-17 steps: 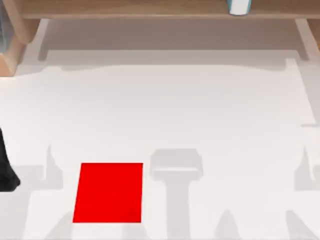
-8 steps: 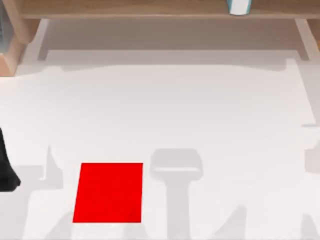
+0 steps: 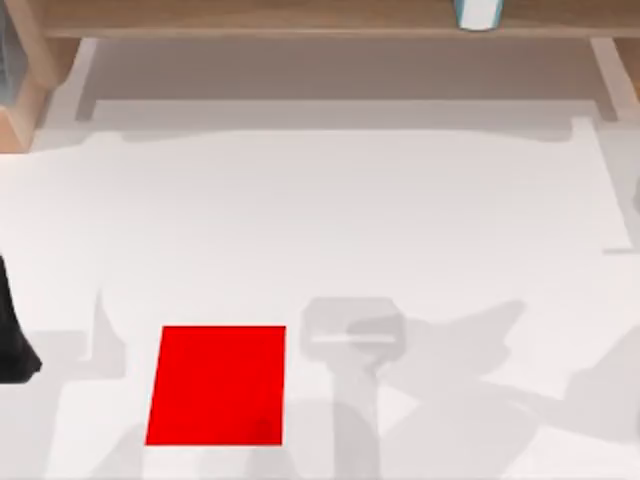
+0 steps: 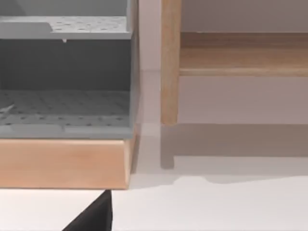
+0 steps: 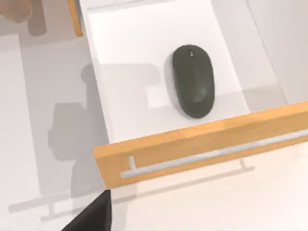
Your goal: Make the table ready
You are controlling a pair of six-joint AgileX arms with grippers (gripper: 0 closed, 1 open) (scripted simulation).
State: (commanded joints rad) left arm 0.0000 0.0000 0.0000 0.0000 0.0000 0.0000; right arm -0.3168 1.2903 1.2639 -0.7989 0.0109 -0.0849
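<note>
White table (image 3: 330, 220) below the left gripper (image 3: 12, 340) at its left edge, gripper opening indiscernible.

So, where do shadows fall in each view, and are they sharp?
Top view: soft grey shadows lie on the table right of the red mat. Right wrist view: shadows fall across the lower part of the mouse and the floor of the open drawer. Left wrist view: shadow under the wooden shelf.

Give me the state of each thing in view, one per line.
Drawer: pulled open.
Mouse: lying flat inside the drawer, not gripped.
Red mat: flat on the table, nothing on it.
Cup: on the wooden shelf.
Left arm: at the table's left edge.
</note>
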